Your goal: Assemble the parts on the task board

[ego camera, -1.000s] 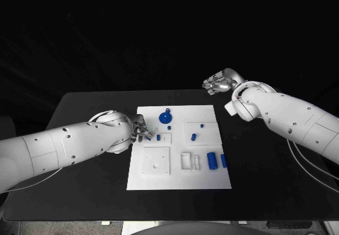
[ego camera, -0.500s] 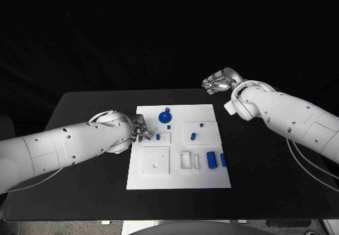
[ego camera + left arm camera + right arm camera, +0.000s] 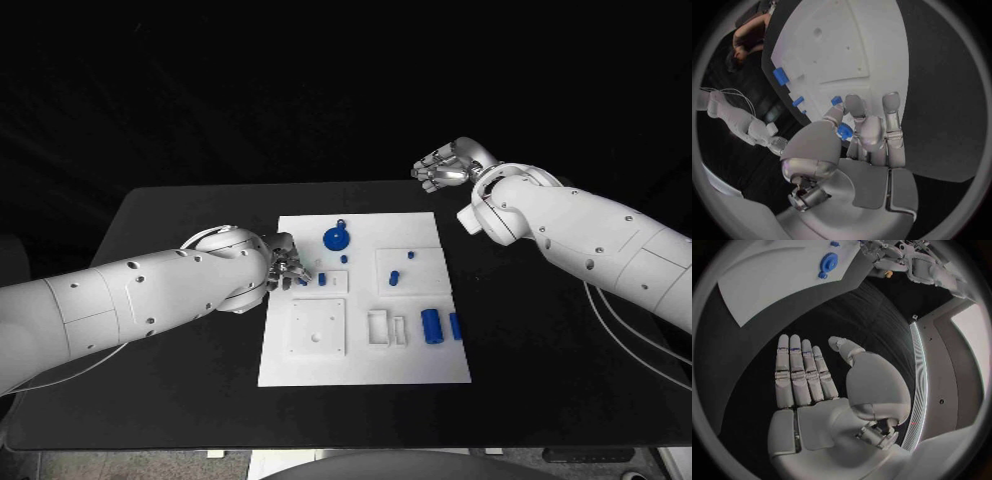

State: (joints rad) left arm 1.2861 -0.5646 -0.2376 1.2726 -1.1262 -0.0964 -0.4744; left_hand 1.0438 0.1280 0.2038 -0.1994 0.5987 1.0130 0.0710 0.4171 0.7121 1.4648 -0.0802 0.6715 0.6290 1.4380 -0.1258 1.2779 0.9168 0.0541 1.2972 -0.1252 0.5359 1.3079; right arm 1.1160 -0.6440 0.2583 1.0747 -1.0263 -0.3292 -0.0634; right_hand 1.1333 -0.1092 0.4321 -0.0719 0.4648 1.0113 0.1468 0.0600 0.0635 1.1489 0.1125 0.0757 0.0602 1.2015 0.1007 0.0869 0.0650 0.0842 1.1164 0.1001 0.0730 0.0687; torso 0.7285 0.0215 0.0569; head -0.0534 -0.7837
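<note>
1. Your left hand (image 3: 286,268) sits at the left edge of the task board (image 3: 366,372), over its upper-left area; the arm comes in from the left across the black table (image 3: 173,215)
2. Left wrist view: the fingers (image 3: 891,107) are curled partway in and the thumb presses a small blue part (image 3: 844,131) against them, so the left hand (image 3: 861,135) holds that piece; I cannot tell its shape
3. Your right hand (image 3: 450,166) hovers beyond the far right corner of the board, well apart from it, over the table's back edge
4. Right wrist view: the right hand (image 3: 817,385) is flat and spread, fingers (image 3: 792,370) straight and side by side, thumb out to one side, holding nothing
5. Parts on the board: a round blue disc with a small tab (image 3: 338,238) near the top; a blue peg (image 3: 323,280) just beside the left fingertips; two small blue pegs (image 3: 394,279) in the raised square on the right; a blue cylinder (image 3: 431,325) and a narrower blue piece (image 3: 457,327) lying side by side at the right edge
6. A white square block (image 3: 319,329) with a centre hole sits lower left; a white slotted holder (image 3: 384,328) stands just beside it
</note>
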